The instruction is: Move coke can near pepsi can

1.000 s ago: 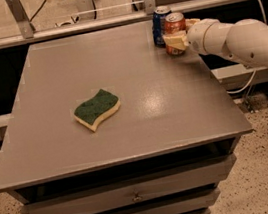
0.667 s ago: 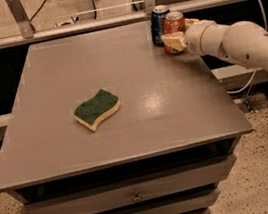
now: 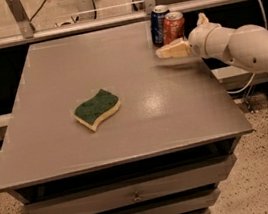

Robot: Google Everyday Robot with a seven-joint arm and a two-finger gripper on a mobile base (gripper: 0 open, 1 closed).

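Note:
The red-orange coke can [image 3: 173, 24] stands upright at the far right of the grey table [image 3: 127, 130], touching or nearly touching the dark blue pepsi can [image 3: 158, 23] on its left. My gripper [image 3: 181, 36] is at the table's far right edge, just in front and to the right of the coke can. It is open and holds nothing. One cream finger [image 3: 171, 50] points left, low over the table in front of the cans. The other finger [image 3: 202, 18] shows to the right of the coke can.
A green and yellow sponge [image 3: 96, 109] lies left of the table's middle. The white arm [image 3: 246, 48] reaches in from the right. A metal rail [image 3: 110, 20] runs behind the table. Drawers [image 3: 133, 196] are below the front edge.
The gripper was partly open around the coke can next to the pepsi can. It has opened wide and stayed nearly in place, and the can stands free.

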